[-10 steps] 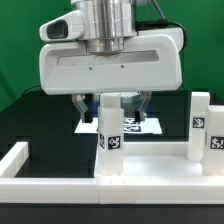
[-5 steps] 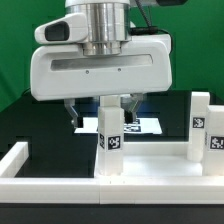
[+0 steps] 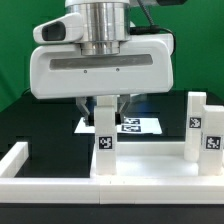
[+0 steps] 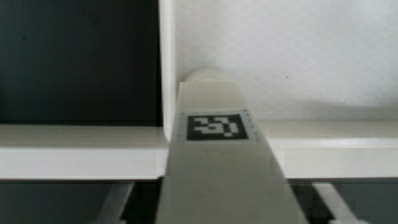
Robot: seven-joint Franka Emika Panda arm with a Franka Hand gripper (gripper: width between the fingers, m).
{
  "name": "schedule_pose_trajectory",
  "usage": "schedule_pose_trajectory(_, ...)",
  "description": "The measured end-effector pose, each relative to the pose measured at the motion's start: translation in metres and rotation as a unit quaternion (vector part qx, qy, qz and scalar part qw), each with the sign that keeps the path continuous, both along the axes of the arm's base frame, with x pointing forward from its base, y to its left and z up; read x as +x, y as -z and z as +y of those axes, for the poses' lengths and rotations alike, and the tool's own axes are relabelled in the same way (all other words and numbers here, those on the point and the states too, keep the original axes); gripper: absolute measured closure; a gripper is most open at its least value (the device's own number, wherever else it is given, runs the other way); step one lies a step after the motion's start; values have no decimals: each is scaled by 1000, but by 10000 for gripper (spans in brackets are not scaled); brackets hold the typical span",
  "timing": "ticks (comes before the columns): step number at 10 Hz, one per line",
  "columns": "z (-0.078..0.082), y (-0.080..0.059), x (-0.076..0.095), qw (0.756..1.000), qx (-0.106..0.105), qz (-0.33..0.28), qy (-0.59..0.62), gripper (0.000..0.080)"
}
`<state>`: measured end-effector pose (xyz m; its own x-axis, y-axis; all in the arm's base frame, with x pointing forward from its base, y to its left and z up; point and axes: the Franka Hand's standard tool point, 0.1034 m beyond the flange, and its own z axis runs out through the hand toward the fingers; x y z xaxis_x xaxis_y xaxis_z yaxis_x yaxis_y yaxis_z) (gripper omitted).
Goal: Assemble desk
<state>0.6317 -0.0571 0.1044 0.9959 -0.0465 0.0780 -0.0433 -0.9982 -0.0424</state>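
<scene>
The desk top (image 3: 150, 162) is a white tray lying low in the exterior view, and it shows pale in the wrist view (image 4: 294, 70). A white block leg (image 3: 103, 150) with a square tag stands upright at the tray's corner. My gripper (image 3: 104, 108) hangs straight above it, with one dark finger on each side of the leg's upper part, shut on it. In the wrist view the leg (image 4: 217, 160) fills the middle, tag facing the camera, between my gripper's (image 4: 224, 205) fingers. Two more tagged legs (image 3: 197, 125) (image 3: 213, 140) stand upright on the exterior view's right.
The marker board (image 3: 145, 125) lies on the black table behind the leg. A long white rail (image 3: 15, 160) runs along the exterior view's left and front. My wide white gripper body hides the space above the tray's middle.
The fingers have closed in from wide apart onto the leg's sides. The leg has shifted a little toward the exterior view's left. The gripper body has held its height.
</scene>
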Motion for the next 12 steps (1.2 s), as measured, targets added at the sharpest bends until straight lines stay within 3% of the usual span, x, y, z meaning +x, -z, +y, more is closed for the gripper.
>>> schedule_pose_trajectory(2,0,0,0,996,7,3,85,512)
schedule_pose_trajectory(4,5,0,2,971,20,16,237,512)
schedule_pose_trajectory(6,5,0,4,937,28,35,346,511)
schedule_pose_trajectory(9,7,0,5,847,38,44,529,511)
schedule_pose_trajectory(12,8,0,5,799,43,45,597,511)
